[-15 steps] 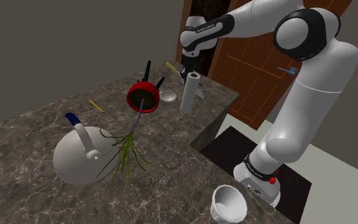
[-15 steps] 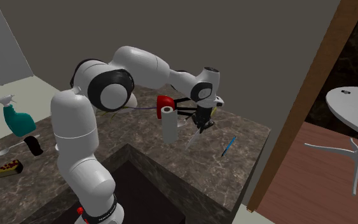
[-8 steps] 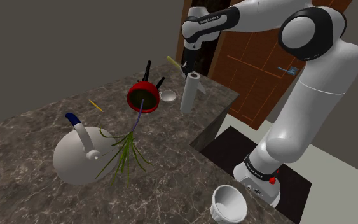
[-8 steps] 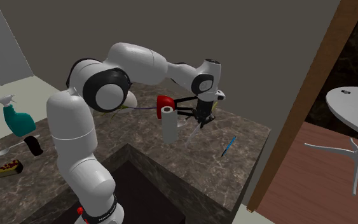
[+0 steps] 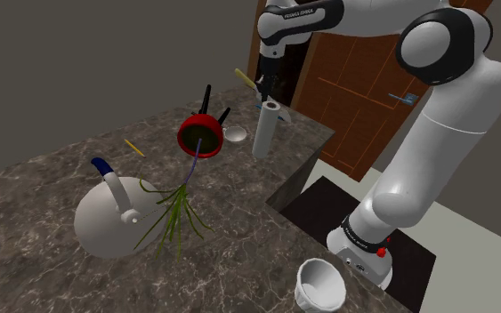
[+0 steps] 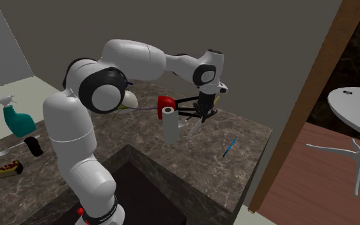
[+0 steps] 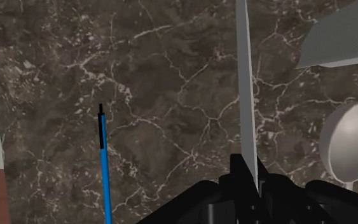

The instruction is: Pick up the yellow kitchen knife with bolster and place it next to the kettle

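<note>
The knife (image 5: pixel 243 78), yellow with a long grey blade (image 7: pixel 244 95), hangs pinched in the gripper (image 5: pixel 264 90) over bare marble counter (image 5: pixel 52 169) near its far edge, well apart from the kettle (image 5: pixel 106 218).

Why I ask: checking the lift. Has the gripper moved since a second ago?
Yes. In the shoulder view the gripper has risen away from the white paper roll, lifting the knife.

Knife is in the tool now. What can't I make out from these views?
Knife: in the wrist view its blade disappears between the tool's shut fingers, which hide the handle.
Shoulder view: the tool covers part of the blade; the yellow handle sticks out.
Pen: cut off by the wrist view's edge.
Round grey utensil: likewise cut off.
</note>
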Controlling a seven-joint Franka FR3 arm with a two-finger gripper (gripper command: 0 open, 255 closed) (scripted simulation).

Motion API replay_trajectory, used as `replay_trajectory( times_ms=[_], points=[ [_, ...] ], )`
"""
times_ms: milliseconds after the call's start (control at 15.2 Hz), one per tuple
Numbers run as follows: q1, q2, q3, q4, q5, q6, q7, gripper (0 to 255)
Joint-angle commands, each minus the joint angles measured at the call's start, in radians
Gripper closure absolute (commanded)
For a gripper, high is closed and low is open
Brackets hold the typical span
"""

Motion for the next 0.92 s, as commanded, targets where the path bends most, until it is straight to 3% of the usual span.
replay_trajectory(
  times_ms=[0,858],
  points=[
    [0.000,-0.004,0.000,0.023,-0.001,-0.027,0.000,255],
    [-0.001,-0.018,-0.001,0.180,-0.005,-0.198,0.003,255]
  ],
)
